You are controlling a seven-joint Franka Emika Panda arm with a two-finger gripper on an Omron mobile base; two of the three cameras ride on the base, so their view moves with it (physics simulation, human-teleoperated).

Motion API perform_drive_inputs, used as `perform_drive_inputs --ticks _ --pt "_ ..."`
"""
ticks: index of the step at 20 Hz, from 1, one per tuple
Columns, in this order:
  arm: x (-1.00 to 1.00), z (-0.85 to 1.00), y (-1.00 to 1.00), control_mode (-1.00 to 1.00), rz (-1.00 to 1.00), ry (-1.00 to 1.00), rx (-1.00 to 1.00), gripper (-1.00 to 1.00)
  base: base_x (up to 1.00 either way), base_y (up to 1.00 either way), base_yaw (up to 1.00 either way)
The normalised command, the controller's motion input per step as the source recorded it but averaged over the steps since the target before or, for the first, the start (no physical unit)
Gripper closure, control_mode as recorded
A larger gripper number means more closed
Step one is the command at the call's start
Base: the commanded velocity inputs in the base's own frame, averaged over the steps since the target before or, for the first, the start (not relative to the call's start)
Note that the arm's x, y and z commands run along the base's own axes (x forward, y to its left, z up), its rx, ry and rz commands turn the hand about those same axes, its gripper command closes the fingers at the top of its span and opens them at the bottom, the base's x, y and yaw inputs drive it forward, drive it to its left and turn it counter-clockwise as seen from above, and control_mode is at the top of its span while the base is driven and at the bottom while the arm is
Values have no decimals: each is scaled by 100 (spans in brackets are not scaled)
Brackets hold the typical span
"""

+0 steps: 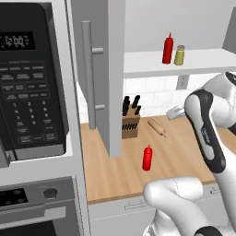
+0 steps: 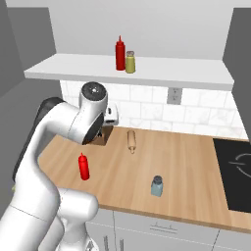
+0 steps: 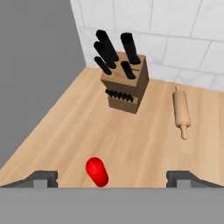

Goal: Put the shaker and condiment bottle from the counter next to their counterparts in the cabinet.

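The bright red condiment bottle (image 1: 147, 158) (image 2: 84, 166) stands upright on the wooden counter, in front of the knife block. From above, the hand view shows the bottle (image 3: 97, 171) just ahead of my gripper (image 3: 113, 179), which hangs open above the counter with nothing between its fingers. The pale blue-grey shaker (image 2: 157, 186) stands near the counter's front edge, further right. On the cabinet's white shelf board (image 1: 152, 64) stand the counterparts, side by side: the darker red bottle (image 1: 168, 48) (image 2: 120, 54) and the yellow-green shaker (image 1: 179, 55) (image 2: 130, 62). The cabinet door (image 1: 103, 27) is swung open.
A knife block (image 3: 124, 83) (image 1: 130, 120) and a rolling pin (image 3: 180, 111) (image 2: 131, 141) lie near the tiled back wall. The door's bar handle (image 1: 87, 73) hangs over the counter's left end. A microwave (image 1: 27, 78) is at the left, a black cooktop (image 2: 235, 171) at the right.
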Motion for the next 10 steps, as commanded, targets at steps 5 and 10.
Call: perform_drive_inputs --ticks 5,10 --pt "-26 -26 0 -100 29 -13 1 -100 0 0 0" --pt "-24 -45 0 -100 37 -12 0 -100 0 0 0"
